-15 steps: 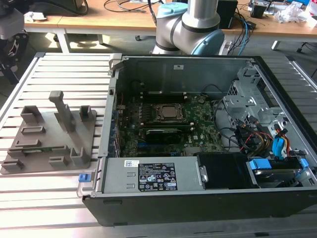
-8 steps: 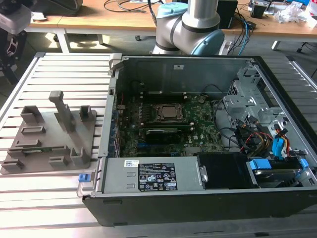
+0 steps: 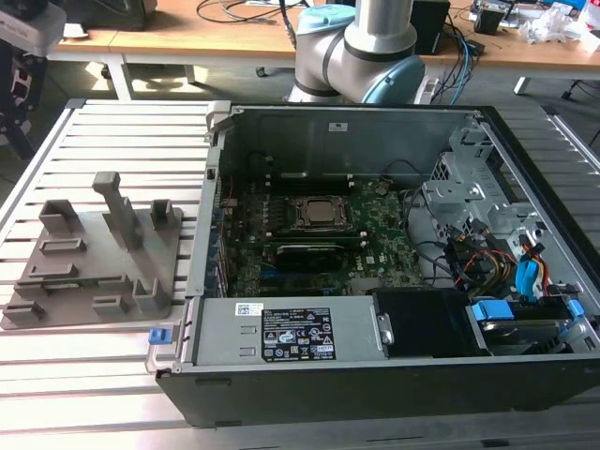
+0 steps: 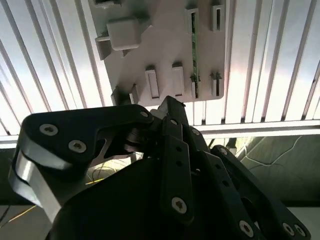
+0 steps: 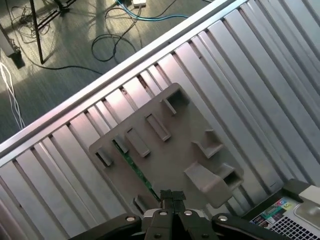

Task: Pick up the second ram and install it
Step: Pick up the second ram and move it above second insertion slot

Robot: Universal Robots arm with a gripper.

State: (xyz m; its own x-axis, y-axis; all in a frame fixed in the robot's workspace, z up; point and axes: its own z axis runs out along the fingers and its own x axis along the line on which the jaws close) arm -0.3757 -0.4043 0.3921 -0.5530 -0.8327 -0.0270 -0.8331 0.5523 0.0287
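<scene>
The second ram [image 5: 133, 169] is a thin green stick standing on edge in a slot of the grey tray [image 5: 172, 127]. In the second wrist view the ram [image 4: 194, 47] lies along the tray [image 4: 165, 45] between small upright holders. My gripper [image 5: 172, 196] hangs well above the tray, apart from the ram, with its black fingertips [image 4: 169, 106] pressed together and nothing between them. In the exterior view the tray [image 3: 89, 281] sits on the slatted table on the exterior view's left of the open computer case.
The open computer case [image 3: 375, 366] holds the green motherboard [image 3: 380, 246] with its CPU socket [image 3: 319, 214], plus cables and drive cages at the exterior view's right. The arm's base [image 3: 352, 47] stands behind the case. One tall post rises from the tray.
</scene>
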